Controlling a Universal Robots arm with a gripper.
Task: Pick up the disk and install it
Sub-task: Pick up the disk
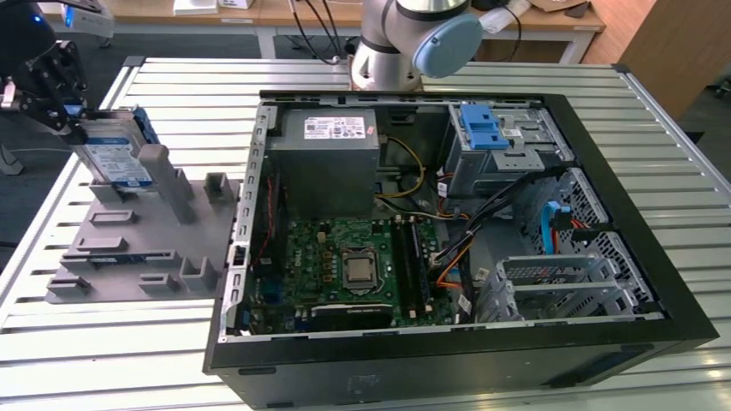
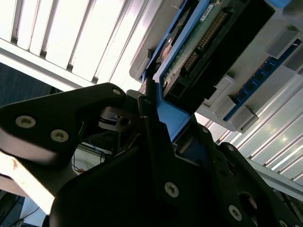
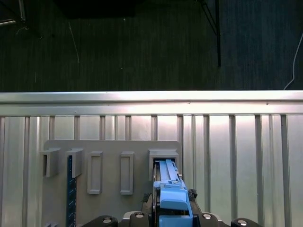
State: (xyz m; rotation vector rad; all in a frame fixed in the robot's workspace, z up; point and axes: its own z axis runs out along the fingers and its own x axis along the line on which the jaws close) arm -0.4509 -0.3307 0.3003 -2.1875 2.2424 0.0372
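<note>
Pinching the disk (image 2: 208, 42) with the black gripper (image 2: 165, 125), pressing dark fingers (image 2: 147, 106) tight against both sides of the blue carrier frame in the second wrist view. Holding that disk (image 1: 115, 156) upright on its edge, white-and-blue label turned toward the exterior camera, at the corner slot of the grey slotted holder (image 1: 126, 257), on the holder's side farthest from the open computer case (image 1: 457, 360). Gripping it from above in the exterior view. Not being able to tell whether the lower edge is sitting in that slot or hanging just clear of it.

Looking along the disk's blue carrier (image 3: 169, 187) in the first wrist view, lining up with one slot at the holder's end. Passing a thin blue strip (image 3: 71, 189) standing in another slot further along the same holder.

Resting the holder on a slatted metal table (image 1: 115, 360), with the case just beside the holder on the exterior view's right. Showing inside that case, well apart from the holder, a grey power supply box (image 1: 325, 150), a blue-handled drive cage (image 1: 491, 137) and a green motherboard (image 1: 354, 265). Rising beyond the case, farther still from the holder, the arm's base (image 1: 395, 51).
</note>
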